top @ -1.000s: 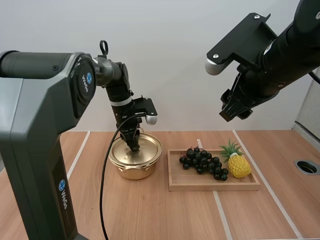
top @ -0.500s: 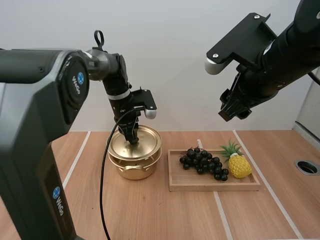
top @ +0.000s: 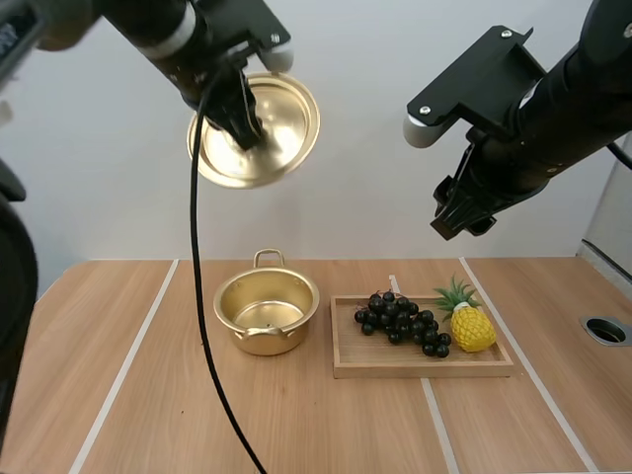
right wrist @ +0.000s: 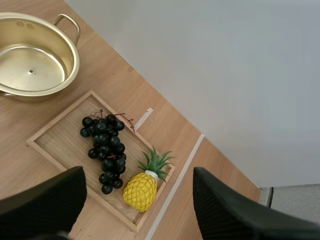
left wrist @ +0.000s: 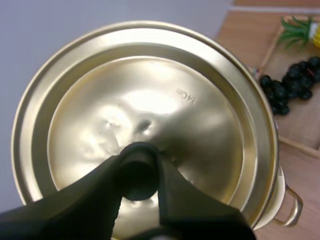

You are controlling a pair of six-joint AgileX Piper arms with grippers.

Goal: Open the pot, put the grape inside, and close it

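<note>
Left gripper (top: 240, 126): high in the air above the table (top: 296, 425), fingers clamped on the black knob (left wrist: 137, 172) of the gold lid (top: 259, 128). The lid hangs tilted, knob side toward the high camera, well above the pot and apart from it.

Pot (top: 267, 314): gold, uncovered, nothing inside. It stands upright on the table just left of the wooden tray (top: 425, 367), one loop handle toward the back wall.

Grape bunch (top: 400, 316): dark, lying in the tray, left of centre. A small yellow pineapple (top: 472, 328) lies just beside it at the tray's right end.

Right gripper (top: 462, 212): in the air over the tray, well clear of it. In the right wrist view its two fingers (right wrist: 45, 200) stand wide apart with nothing between them; grapes and pineapple lie below.
</note>
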